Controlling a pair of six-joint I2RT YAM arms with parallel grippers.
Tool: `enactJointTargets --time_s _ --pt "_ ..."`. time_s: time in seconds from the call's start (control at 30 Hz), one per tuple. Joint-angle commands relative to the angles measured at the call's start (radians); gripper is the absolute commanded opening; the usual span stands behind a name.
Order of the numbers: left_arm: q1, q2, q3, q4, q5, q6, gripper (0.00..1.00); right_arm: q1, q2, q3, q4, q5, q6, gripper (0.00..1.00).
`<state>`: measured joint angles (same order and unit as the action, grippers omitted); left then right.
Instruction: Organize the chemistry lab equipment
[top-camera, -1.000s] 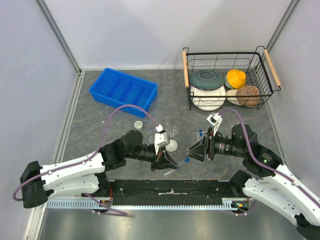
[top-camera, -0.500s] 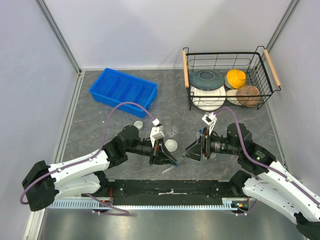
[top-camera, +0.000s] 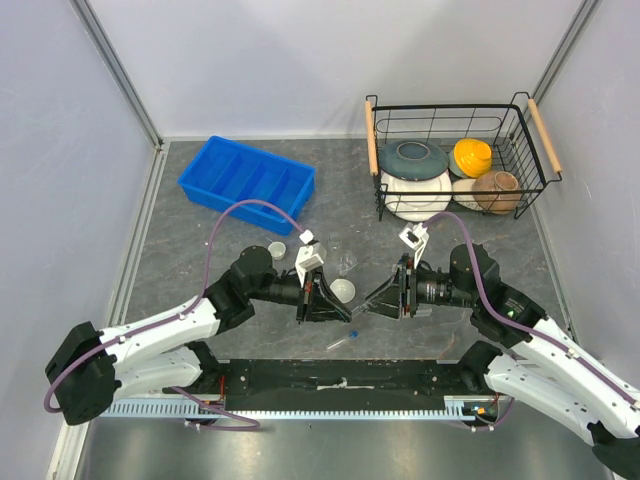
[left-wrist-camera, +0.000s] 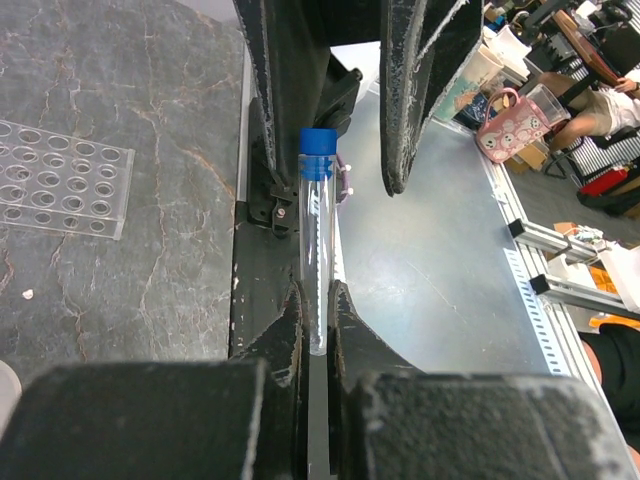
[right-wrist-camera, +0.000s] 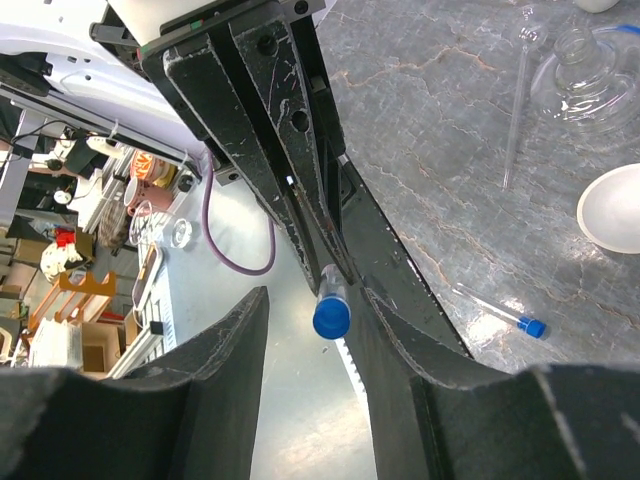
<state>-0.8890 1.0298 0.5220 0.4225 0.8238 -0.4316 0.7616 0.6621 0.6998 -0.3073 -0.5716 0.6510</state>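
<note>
Top external: grey marbled tabletop (top-camera: 170, 245), lilac walls (top-camera: 300, 60); left end effector (left-wrist-camera: 314, 305) clamps blue-capped tube (left-wrist-camera: 316, 220), right end effector (right-wrist-camera: 315, 310) parted.

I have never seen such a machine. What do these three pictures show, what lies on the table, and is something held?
A left arm and a right arm, both robotic, work at a table. One picture looks down from above; the other two come from a camera on each wrist. On the table lie a blue tray, a wire basket of bowls, a white dish, a clear rack and a spare tube. The left gripper pinches a blue-capped tube; the right gripper stands open around its cap.
</note>
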Motion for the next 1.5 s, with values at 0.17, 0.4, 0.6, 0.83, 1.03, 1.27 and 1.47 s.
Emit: enactJointTargets --time_s 0.17,0.4,0.6,0.83,1.03,1.27,1.47 --pt "0.019 0.016 -0.004 0.064 0.046 -0.039 0.02 0.008 0.001 -0.002 0.04 -0.014 -0.002 0.35" --pt "0.028 0.027 0.004 0.053 0.029 -0.05 0.02 0.01 0.002 0.001 0.031 0.007 -0.01 0.02" --pt "0.038 0.041 0.076 -0.123 -0.096 -0.049 0.44 0.008 0.024 0.042 -0.065 0.163 -0.063 0.0" --pt "0.073 0.059 0.139 -0.309 -0.307 -0.044 0.74 0.01 0.111 0.128 -0.298 0.551 -0.103 0.0" --pt "0.113 0.072 0.139 -0.378 -0.515 -0.048 0.86 0.008 0.162 0.13 -0.364 0.84 -0.065 0.0" --pt "0.191 0.153 0.125 -0.378 -0.594 -0.087 0.92 0.008 0.188 0.099 -0.404 1.045 -0.008 0.0" --pt "0.226 0.211 0.11 -0.369 -0.637 -0.095 0.91 0.008 0.237 0.078 -0.394 1.087 0.015 0.0"
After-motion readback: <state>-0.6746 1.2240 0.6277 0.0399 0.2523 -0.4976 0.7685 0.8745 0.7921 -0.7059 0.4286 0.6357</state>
